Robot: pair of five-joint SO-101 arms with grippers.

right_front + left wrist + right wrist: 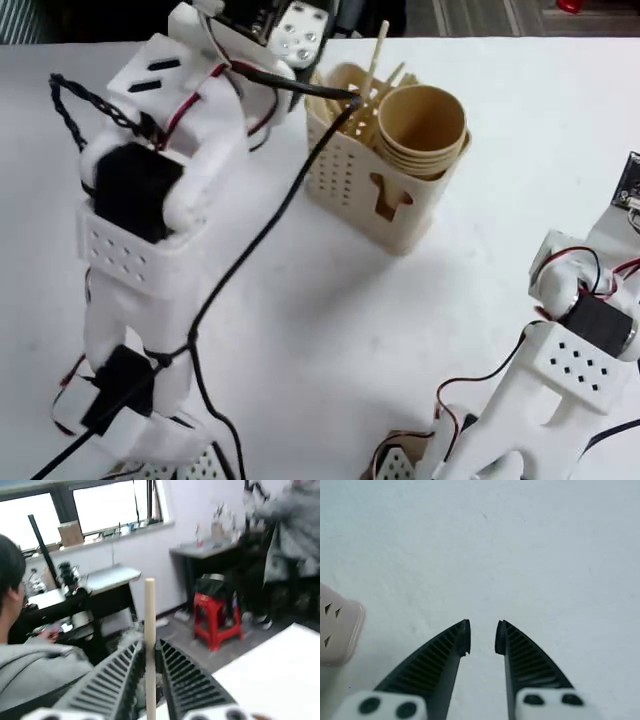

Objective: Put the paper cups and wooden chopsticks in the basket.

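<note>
A cream perforated basket (372,190) stands at the table's far middle. A stack of paper cups (421,128) sits in it, with several wooden chopsticks (372,72) leaning beside them. My left arm (170,150) stretches to the basket's far left rim. In the left wrist view my left gripper (150,647) is shut on one wooden chopstick (149,615), which stands upright between the ribbed fingers. My right gripper (482,635) hovers open over bare white table with nothing between its fingers, and a corner of the basket (337,625) lies off to one side.
My right arm (585,340) is folded at the near right. A black cable (250,250) trails from the left arm across the table in front of the basket. White table (330,330) lies between the arms.
</note>
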